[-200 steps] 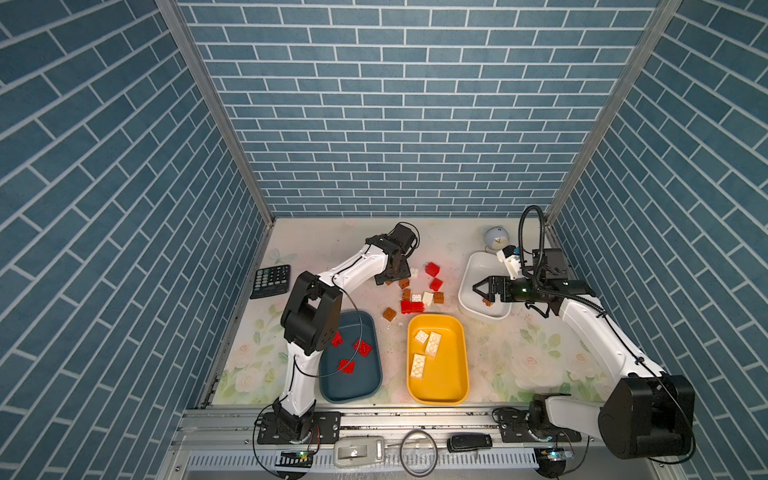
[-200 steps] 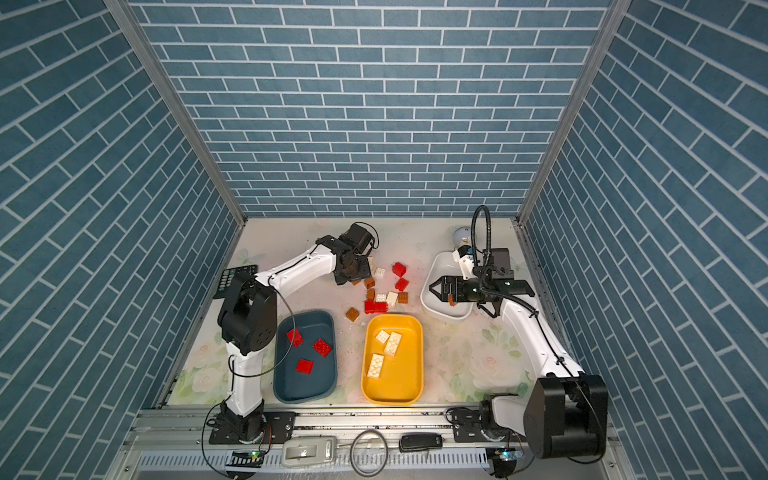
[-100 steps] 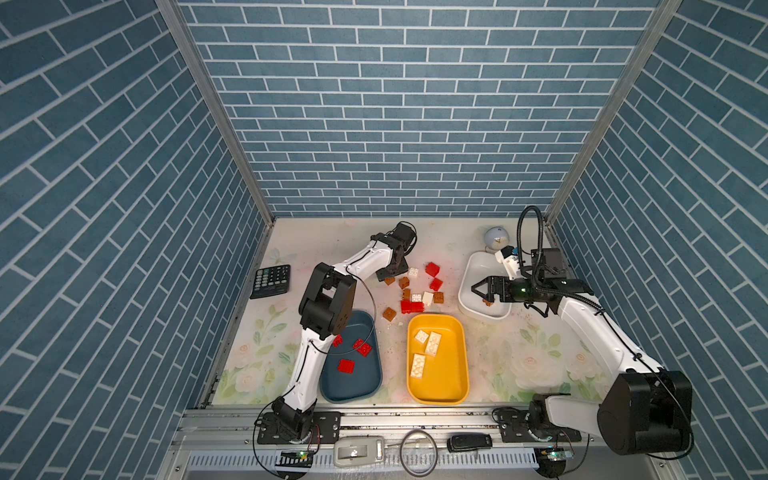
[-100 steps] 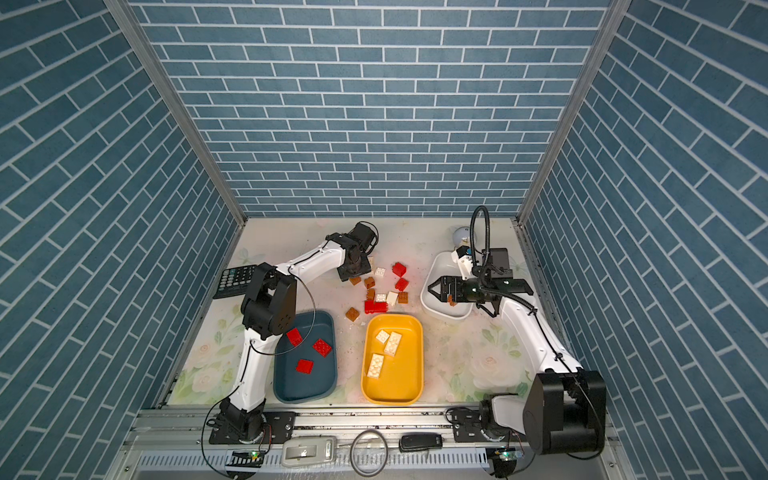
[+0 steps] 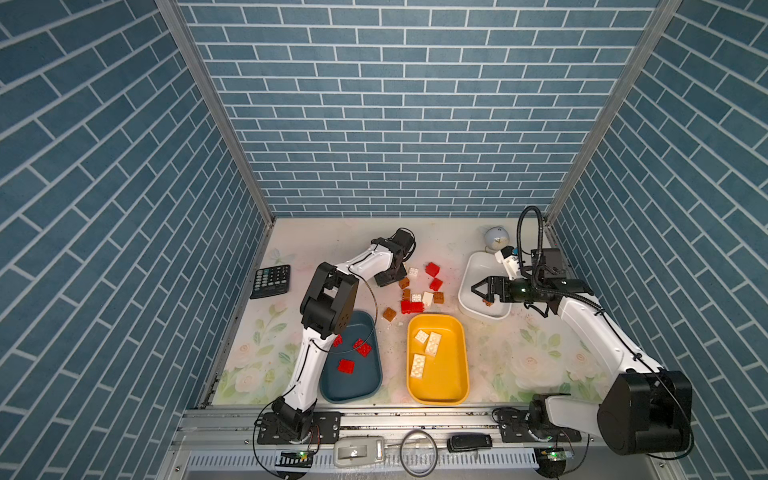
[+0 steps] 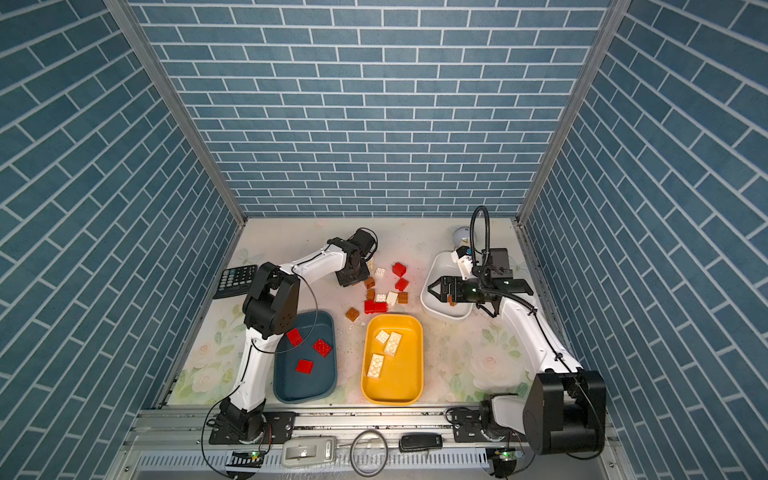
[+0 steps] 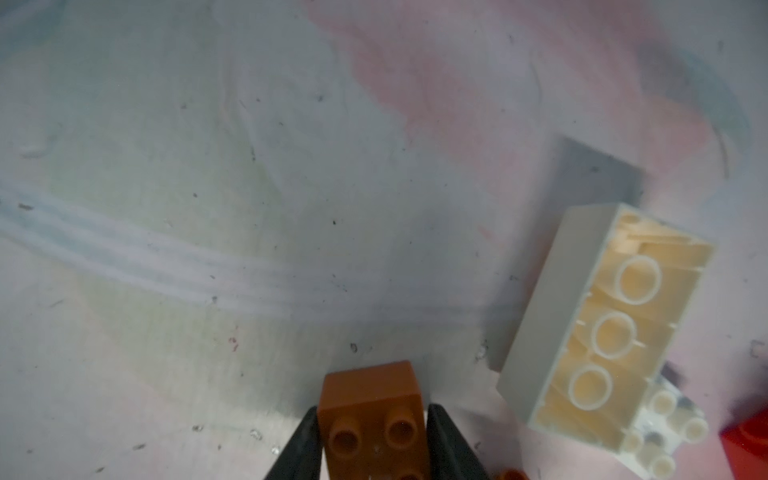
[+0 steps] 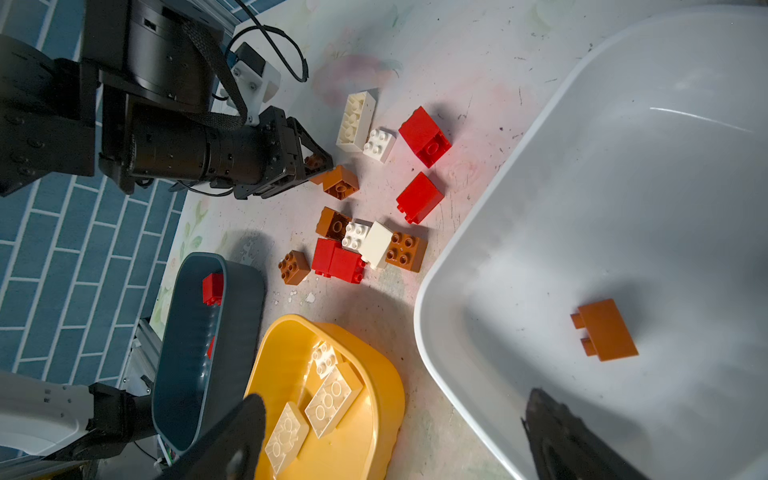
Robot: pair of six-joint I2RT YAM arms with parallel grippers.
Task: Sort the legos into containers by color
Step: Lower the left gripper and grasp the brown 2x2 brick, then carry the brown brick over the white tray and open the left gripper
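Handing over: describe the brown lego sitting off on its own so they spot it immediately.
Find the dark teal tray and the yellow tray side by side at the table's near edge, then look beyond the gap between them. The brown lego lies there studs up, touching nothing; the other loose brown ones sit farther back in the mixed cluster.

loose legos (image 5: 417, 297) crowd centre, far mat (image 5: 449, 241) bare

No legible text, label, brand or number in any of my views. The calculator (image 5: 271, 281) at the left edge of the bench (image 5: 519, 365) carries rows of keys, but in both top views their markings are too small to read.
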